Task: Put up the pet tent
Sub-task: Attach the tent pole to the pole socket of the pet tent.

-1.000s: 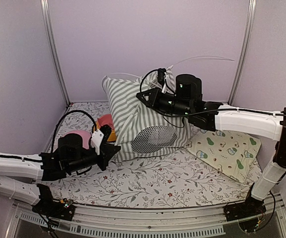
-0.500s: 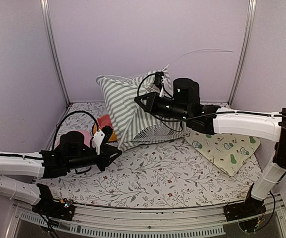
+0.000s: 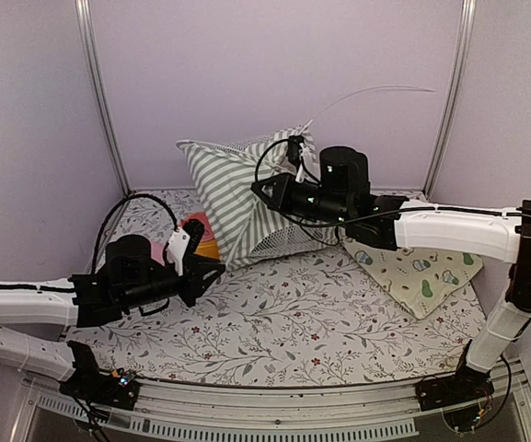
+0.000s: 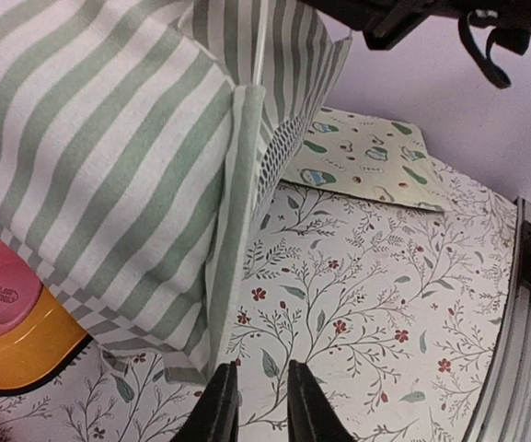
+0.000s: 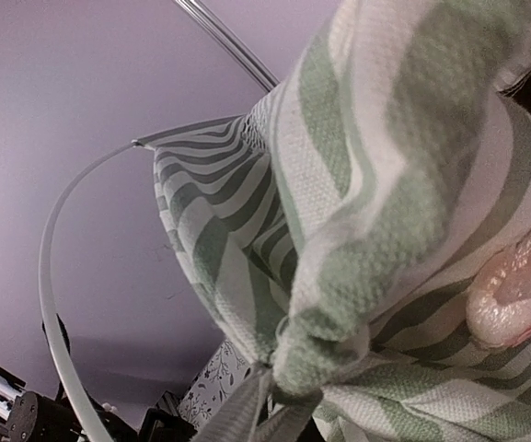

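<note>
The pet tent, green and white striped, leans tilted at the back of the table with its mesh window low on the right. A thin white pole arcs out of its top. My right gripper is shut on bunched tent fabric partway up the side; its fingers are hidden by cloth in the right wrist view. My left gripper stands part open well above the tablecloth with nothing between its fingers. The tent's bottom corner lies just right of it, apart from the fingertips.
An orange bowl with a pink part sits against the tent's left lower edge. The avocado-print mat lies at the right, partly under the right arm. Metal frame posts and lilac walls close in the back.
My left gripper has opened and let go of the tent's lower corner. The right gripper has barely moved.
</note>
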Tool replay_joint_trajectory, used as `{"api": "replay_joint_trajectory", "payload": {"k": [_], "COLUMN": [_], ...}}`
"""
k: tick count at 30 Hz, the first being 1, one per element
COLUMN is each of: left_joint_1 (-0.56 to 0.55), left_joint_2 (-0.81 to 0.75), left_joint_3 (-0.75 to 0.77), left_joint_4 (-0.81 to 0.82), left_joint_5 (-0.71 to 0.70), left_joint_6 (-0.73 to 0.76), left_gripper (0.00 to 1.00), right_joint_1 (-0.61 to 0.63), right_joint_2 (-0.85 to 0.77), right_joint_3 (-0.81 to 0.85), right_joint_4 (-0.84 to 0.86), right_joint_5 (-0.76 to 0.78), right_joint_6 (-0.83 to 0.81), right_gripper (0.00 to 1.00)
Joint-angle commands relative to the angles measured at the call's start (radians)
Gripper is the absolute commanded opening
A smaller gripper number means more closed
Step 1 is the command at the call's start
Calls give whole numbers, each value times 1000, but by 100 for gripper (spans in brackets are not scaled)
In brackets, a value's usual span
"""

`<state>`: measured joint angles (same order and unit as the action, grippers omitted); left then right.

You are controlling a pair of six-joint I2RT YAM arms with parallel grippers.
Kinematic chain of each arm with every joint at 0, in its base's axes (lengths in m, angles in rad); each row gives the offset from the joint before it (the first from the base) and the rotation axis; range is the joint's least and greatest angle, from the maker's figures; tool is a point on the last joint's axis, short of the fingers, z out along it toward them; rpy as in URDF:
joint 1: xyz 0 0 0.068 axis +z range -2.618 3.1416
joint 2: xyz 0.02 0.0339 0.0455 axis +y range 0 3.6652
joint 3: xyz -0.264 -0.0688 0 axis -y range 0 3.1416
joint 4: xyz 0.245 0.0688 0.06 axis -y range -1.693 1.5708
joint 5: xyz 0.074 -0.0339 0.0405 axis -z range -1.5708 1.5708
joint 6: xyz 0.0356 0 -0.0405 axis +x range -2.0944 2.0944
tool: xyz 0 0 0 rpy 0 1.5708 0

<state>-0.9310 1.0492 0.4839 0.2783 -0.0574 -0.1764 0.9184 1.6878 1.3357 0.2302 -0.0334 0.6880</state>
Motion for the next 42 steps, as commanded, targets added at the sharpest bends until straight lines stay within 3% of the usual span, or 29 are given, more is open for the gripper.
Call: {"api": "replay_joint_trajectory", "payload": {"k": [1,18,28,36,42], "left_joint_1": [4,3,3,1,1], "left_joint_2": [15,150,171,148,84], "left_joint_3": [48,97,119,126,177], "left_joint_4": [24,34,52,58,-18], "left_joint_5": [-47,-84,-97,-71,67], "left_joint_6": [30,63,79,88,57], "left_gripper": [21,22,0,0,0], "right_joint_1": [-5,-5,-4,-3,14], "right_joint_2": [1,2,9,5,-3], "right_joint_3": [17,40,40,40,26], "right_joint_4": [8,-14,-17,-32,-44], "right_joint_5": [21,17,10,32,155], "right_joint_6": [-59,-58,-56,-66,-138], "right_gripper": [0,0,0,0,0]}}
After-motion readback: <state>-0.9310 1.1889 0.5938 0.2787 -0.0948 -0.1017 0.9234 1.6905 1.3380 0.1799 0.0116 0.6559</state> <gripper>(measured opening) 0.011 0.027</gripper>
